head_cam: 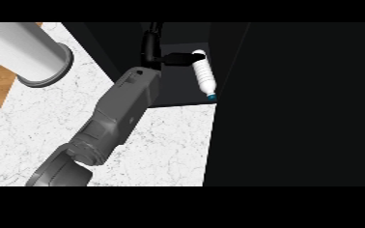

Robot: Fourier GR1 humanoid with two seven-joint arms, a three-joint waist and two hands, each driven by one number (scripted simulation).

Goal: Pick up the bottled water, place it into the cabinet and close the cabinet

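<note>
step: setting bottle in cabinet, judged | hand (158,53): only one arm in view, side unclear; dark fingers reach to bottled water's (204,75) far end, grip not discernible | bottle: lying inside cabinet (178,94), blue cap toward table (171,140) | advice: withdraw straight back, avoid rolling bottle, then swing door.
</note>
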